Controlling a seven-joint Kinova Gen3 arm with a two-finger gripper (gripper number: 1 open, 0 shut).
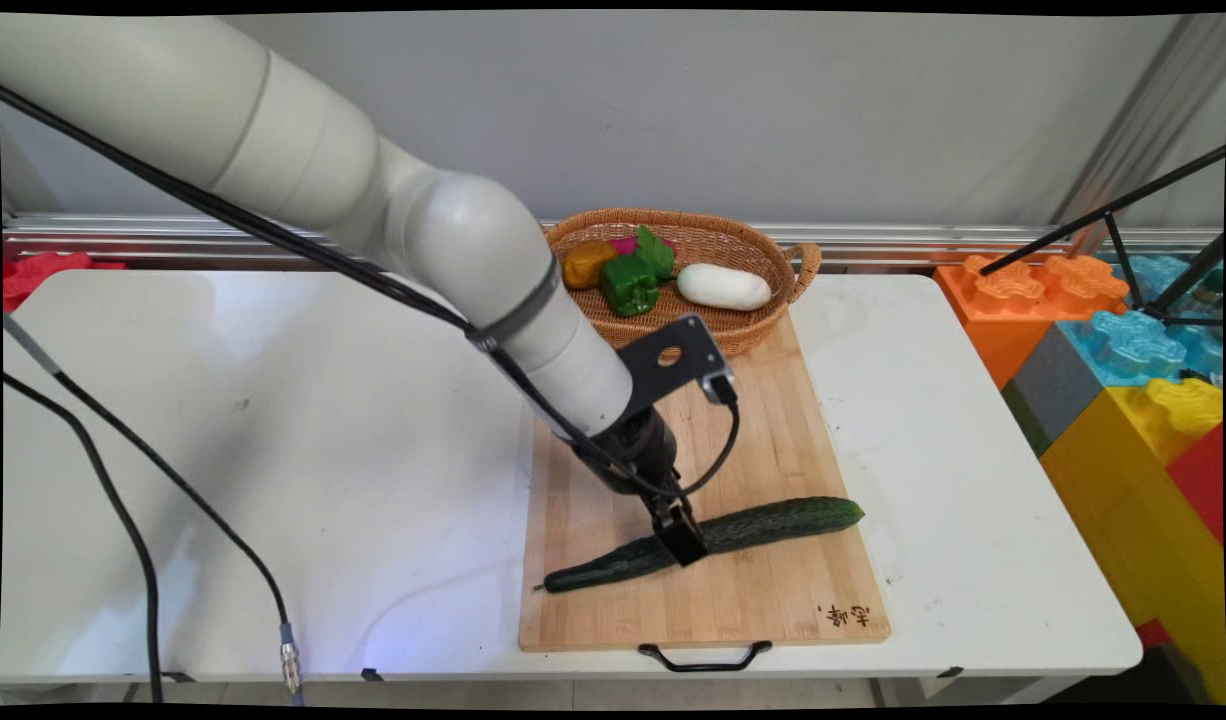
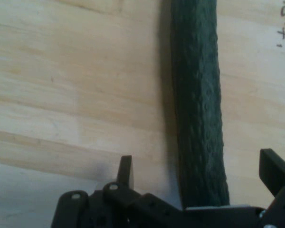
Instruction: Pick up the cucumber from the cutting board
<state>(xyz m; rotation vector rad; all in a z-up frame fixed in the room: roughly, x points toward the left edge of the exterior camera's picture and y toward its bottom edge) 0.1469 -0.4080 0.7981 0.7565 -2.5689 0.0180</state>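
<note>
The gripper was lowered onto the middle of a long dark green cucumber, its fingers spread apart with the cucumber between them, not yet clenched. In the hand view one finger was seen left of the cucumber and the other far to the right, with gaps on both sides. The cucumber lay aslant across the near part of a wooden cutting board on the white table. At the board's far end a wicker basket was seen, holding a green pepper, a white vegetable and an orange-brown piece. Large coloured blocks were stacked right of the table.
</note>
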